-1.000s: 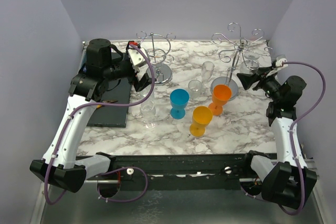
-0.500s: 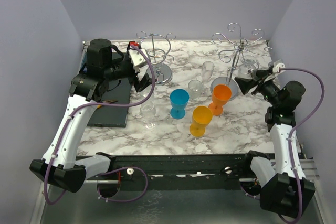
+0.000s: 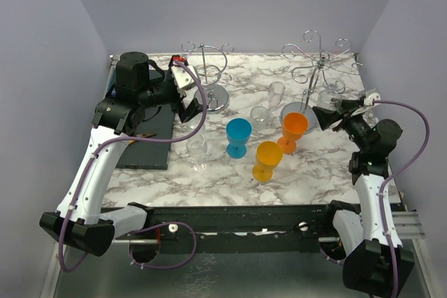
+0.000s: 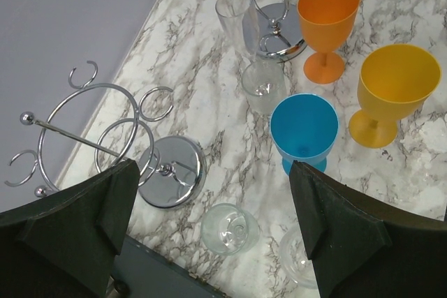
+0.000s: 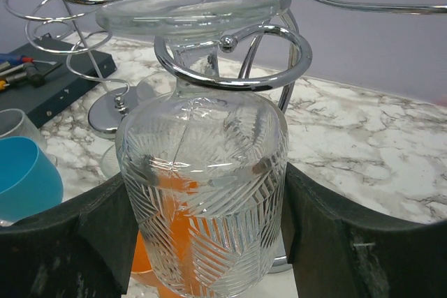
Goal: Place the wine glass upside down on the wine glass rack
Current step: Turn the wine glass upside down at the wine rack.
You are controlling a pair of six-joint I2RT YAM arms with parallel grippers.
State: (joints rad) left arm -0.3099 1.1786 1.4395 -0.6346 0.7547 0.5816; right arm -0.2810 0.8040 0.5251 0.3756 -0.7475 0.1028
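Clear cut-pattern wine glass point(image 5: 206, 193) hangs upside down, its stem through a ring of the chrome wire rack point(image 5: 234, 57) around 1 o'clock on the marble surface point(image 3: 314, 172). Right tool point(image 5: 209, 221) is part open, hugging its bowl. Left tool point(image 4: 213, 204) gapes wide, holding nothing.

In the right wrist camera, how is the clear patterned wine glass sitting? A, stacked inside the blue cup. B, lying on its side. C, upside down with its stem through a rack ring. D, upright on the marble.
C: the patterned wine glass hangs bowl down, its stem passing through the rack ring and its foot sitting above that ring.
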